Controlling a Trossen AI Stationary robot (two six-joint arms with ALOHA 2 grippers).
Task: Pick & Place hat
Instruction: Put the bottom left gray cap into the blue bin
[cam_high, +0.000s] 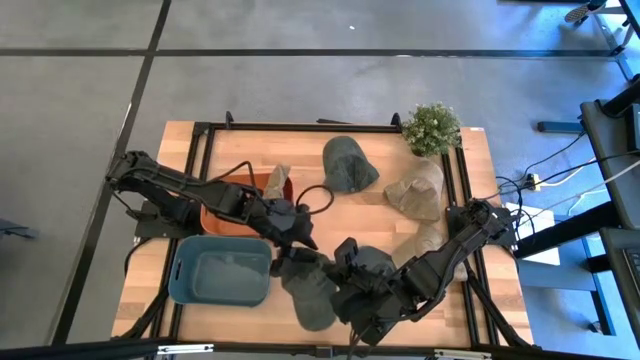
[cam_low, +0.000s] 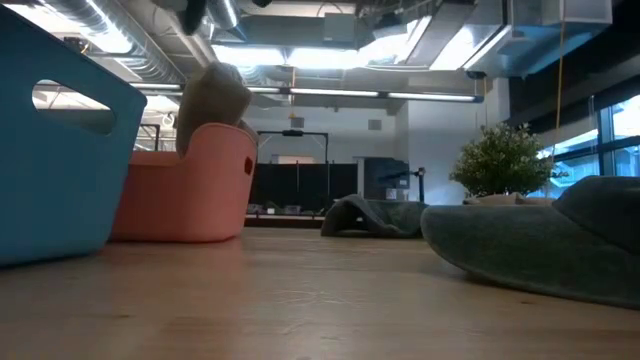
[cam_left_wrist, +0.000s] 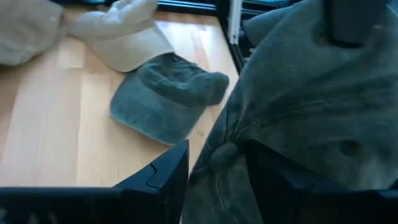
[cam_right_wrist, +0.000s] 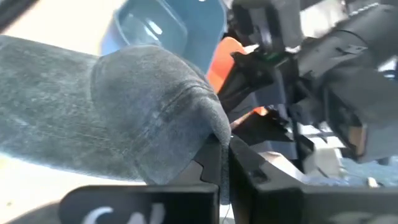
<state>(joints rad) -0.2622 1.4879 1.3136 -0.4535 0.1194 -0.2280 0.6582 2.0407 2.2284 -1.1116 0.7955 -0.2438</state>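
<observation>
Only my right gripper (cam_high: 345, 262) pinches the grey-green hat (cam_high: 315, 290), held at the surface's (cam_high: 380, 215) front edge beside the blue bin (cam_high: 222, 271). No readable writing.

Blue bin (cam_high: 221, 272) in front of orange bin (cam_high: 215, 217), plant (cam_high: 432, 128) far-right corner

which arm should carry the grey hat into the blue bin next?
Probably left. Only the right gripper pinches the grey hat, but the left gripper sits right beside the blue bin, while the right gripper is on the hat's far side.
</observation>
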